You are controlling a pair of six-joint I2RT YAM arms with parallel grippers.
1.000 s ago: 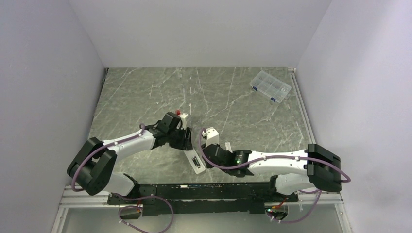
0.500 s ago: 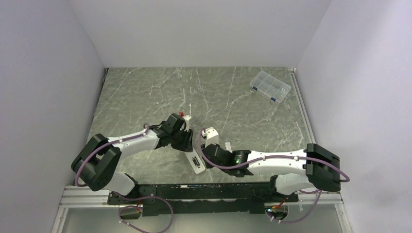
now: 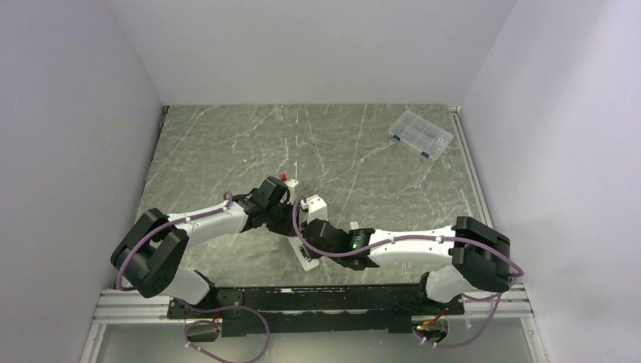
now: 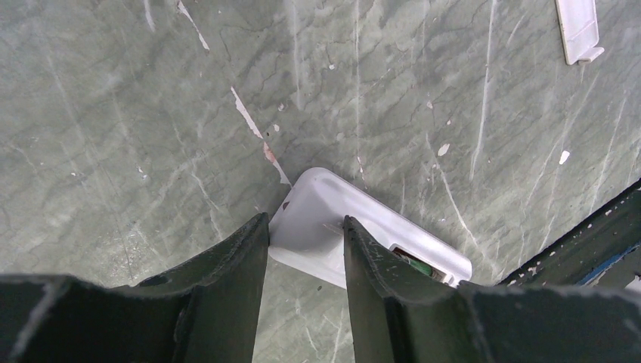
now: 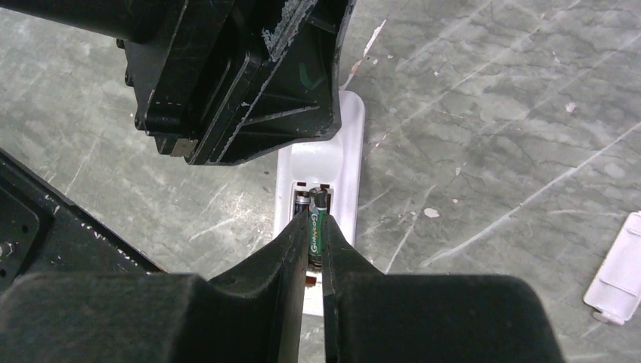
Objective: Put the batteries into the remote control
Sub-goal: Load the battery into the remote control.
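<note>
The remote control [image 5: 321,162] is a slim white bar lying flat with its battery bay open upward; it also shows in the left wrist view [image 4: 314,219] and, small, in the top view [image 3: 306,259]. My left gripper [image 4: 306,227] is shut on its closed end, one finger on each side. My right gripper [image 5: 314,231] is shut on one of the batteries [image 5: 317,215], a dark green cylinder, held lengthwise just over the bay. Another battery [image 5: 301,203] lies inside the bay, on its left side.
The white battery cover [image 5: 616,280] lies loose on the marble to the right of the remote. A clear compartmented box [image 3: 420,134] sits at the far right. The black rail [image 3: 317,291] runs along the near edge. White walls close in three sides.
My right arm has swung left, bringing the battery over the remote's bay. The left gripper has shifted slightly right and its jaws have narrowed onto the remote's end.
</note>
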